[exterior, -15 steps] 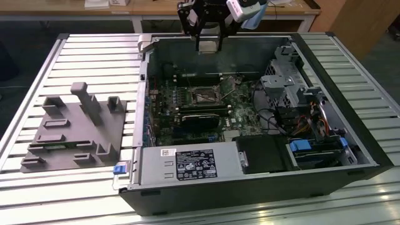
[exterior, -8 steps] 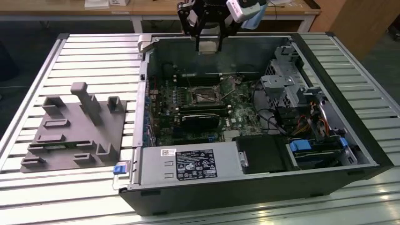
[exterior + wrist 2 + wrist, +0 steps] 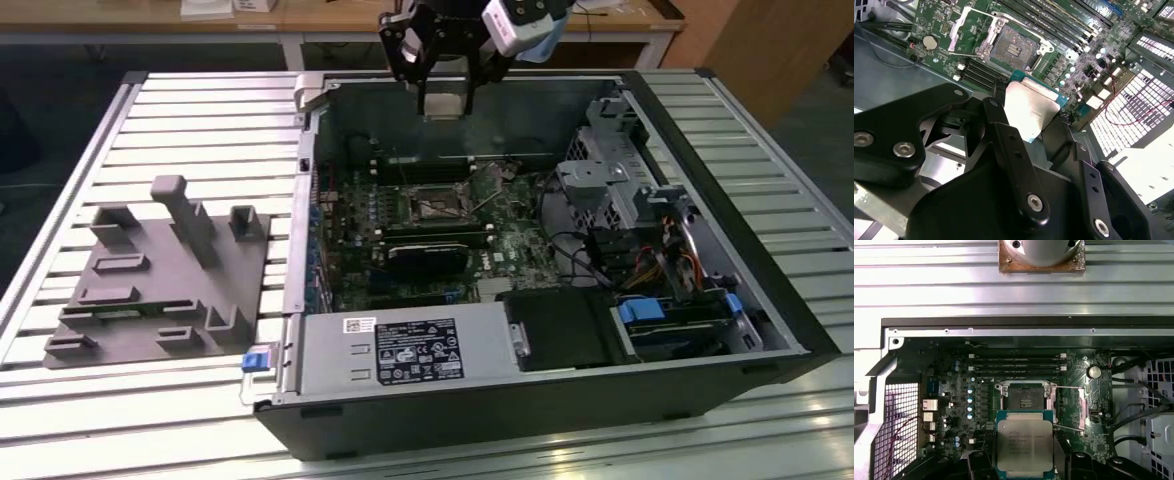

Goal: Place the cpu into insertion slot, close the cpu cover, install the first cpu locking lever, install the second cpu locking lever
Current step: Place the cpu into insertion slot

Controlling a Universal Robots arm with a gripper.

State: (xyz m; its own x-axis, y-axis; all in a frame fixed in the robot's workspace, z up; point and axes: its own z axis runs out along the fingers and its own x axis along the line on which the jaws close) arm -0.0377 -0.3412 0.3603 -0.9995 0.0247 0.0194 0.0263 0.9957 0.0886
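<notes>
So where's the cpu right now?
In the first wrist view the cpu is gripped by the pincer, just short of the open insertion slot.

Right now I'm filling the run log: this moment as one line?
end effector: shut on cpu | cpu: over case, unseated | insertion slot: empty | cpu cover: open

Even overhead light in the exterior view: slatted table point(image 3: 147, 110) bright, washed out along its near edge; inside of the computer case point(image 3: 534, 400) dim, shadowed. Second wrist view: white glare on the cpu point(image 3: 1026, 112) lid, near foreground dark and soft. First wrist view: table glares, motherboard point(image 3: 954, 385) dim.
</notes>
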